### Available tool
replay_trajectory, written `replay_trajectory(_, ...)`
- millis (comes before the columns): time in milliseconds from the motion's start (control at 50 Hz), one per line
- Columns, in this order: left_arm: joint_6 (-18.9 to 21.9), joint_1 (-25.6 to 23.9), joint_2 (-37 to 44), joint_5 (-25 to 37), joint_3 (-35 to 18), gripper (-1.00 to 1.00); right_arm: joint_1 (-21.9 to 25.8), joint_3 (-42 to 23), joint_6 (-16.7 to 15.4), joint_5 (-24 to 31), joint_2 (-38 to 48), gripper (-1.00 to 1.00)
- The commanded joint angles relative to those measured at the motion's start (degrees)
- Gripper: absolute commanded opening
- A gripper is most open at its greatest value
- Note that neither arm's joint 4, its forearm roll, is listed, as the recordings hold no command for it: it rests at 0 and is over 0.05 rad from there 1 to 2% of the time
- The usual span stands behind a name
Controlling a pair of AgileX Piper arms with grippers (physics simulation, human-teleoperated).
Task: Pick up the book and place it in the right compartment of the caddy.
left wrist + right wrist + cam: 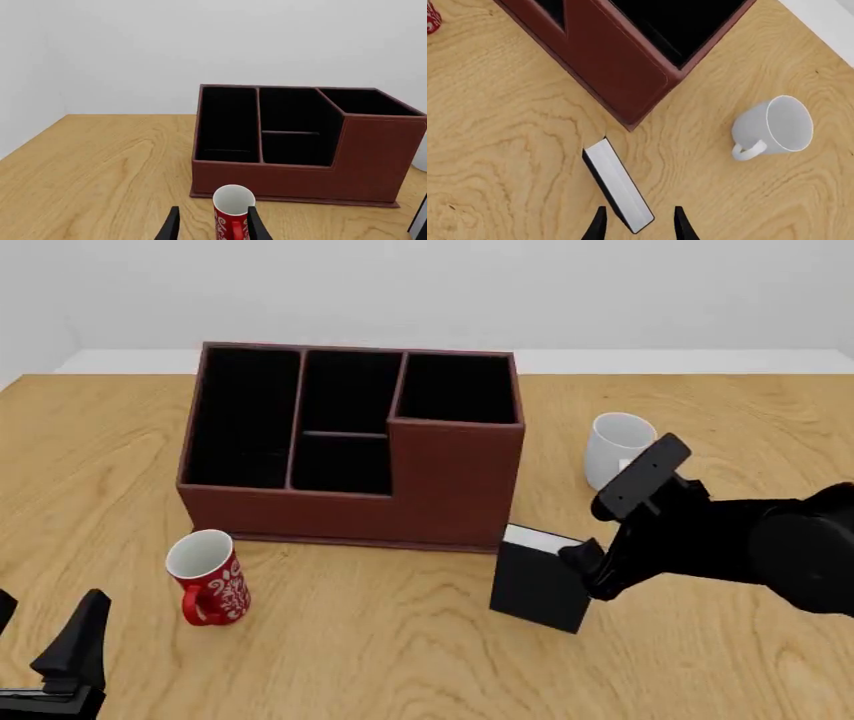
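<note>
The black book (538, 585) stands upright on the table just in front of the caddy's right front corner. Its white page edge faces up, as the right wrist view (617, 184) shows. The reddish-brown caddy (454, 485) stands at the table's middle, and its tall right compartment (458, 388) holds nothing. My right gripper (585, 565) is open above the book's right end, with a finger (680, 225) on each side of it and a gap to the book. My left gripper (40, 645) is open and empty at the front left, in front of a red mug.
A red mug (210, 578) stands upright in front of the caddy's left part, and it sits ahead of the left fingers (172, 225) in the left wrist view (233, 210). A white mug (618, 448) stands right of the caddy, behind my right arm.
</note>
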Motion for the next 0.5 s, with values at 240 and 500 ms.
replay_trajectory(240, 0.00, 0.00, 0.00, 0.00, 0.00, 1.00, 1.28, -0.65, 1.65, -1.12, 5.85, 1.00)
replay_trajectory(500, 0.00, 0.00, 0.00, 0.00, 0.00, 1.00, 2.03, -1.13, 2.34, -1.87, 9.54, 1.00)
